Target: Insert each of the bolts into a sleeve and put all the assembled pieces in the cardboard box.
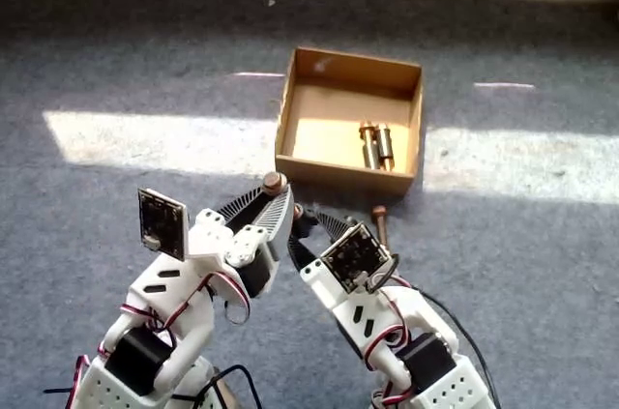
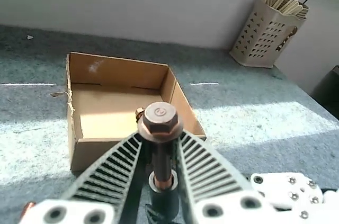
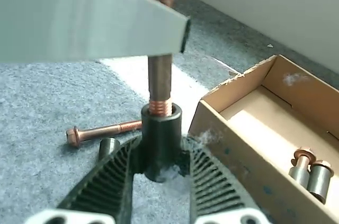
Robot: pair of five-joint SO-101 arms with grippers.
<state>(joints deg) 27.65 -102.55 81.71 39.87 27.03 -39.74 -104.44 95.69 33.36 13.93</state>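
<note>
Your left gripper [image 2: 160,138] is clamped on the bolt [image 2: 160,121] below its head, your right gripper [image 3: 161,151] on the sleeve [image 3: 160,131], thread tip entered, near the cardboard box [image 1: 338,175]; judge both rigid, slippery metal, so grip shank and wall squarely.

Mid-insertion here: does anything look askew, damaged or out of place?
Nothing stands out. The bolt in the left pincer stands straight in the sleeve held by the right pincer. Two assembled pieces lie inside the cardboard box, and two spare bolts and a spare sleeve lie on the carpet.
</note>
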